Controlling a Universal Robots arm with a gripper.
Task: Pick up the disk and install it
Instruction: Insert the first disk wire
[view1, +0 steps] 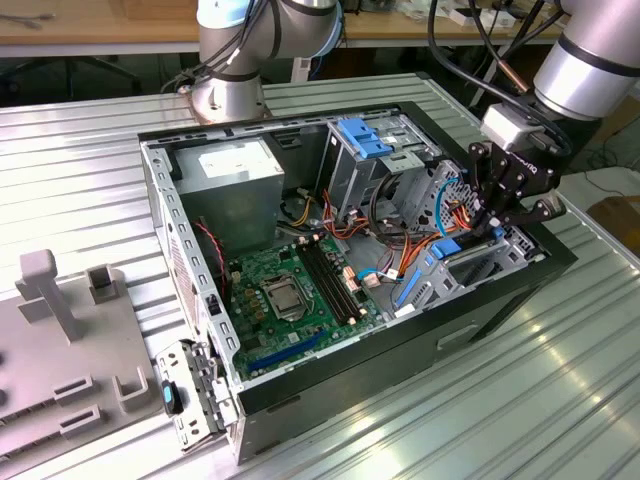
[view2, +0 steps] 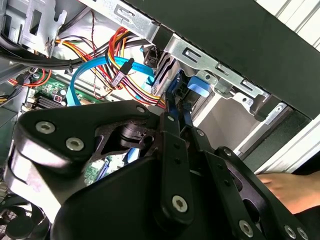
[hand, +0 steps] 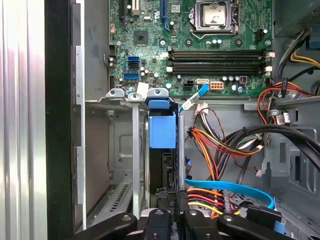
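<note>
The disk (hand: 163, 135) stands on edge in a slot of the grey drive bay (hand: 120, 150), at the case corner on the exterior view's right. Its blue rail faces the first wrist view and its dark body runs down toward the fingers. My gripper (hand: 172, 199) is nearly shut at the disk's near end, with its black fingers close together. In the second wrist view the gripper (view2: 176, 107) is at the blue-edged disk (view2: 171, 90) beside the bay's metal wall. In the exterior view the gripper (view1: 490, 222) hangs over the bay (view1: 490, 265), with the disk (view1: 447, 248) just below it.
The open computer case (view1: 400, 330) lies on a ribbed metal table. Orange, red and blue cables (hand: 225, 145) crowd right beside the bay. The motherboard (view1: 290, 290), power supply (view1: 235, 175) and blue-latched upper cage (view1: 362, 138) fill the rest. A grey fixture (view1: 60, 340) sits at the exterior view's left.
</note>
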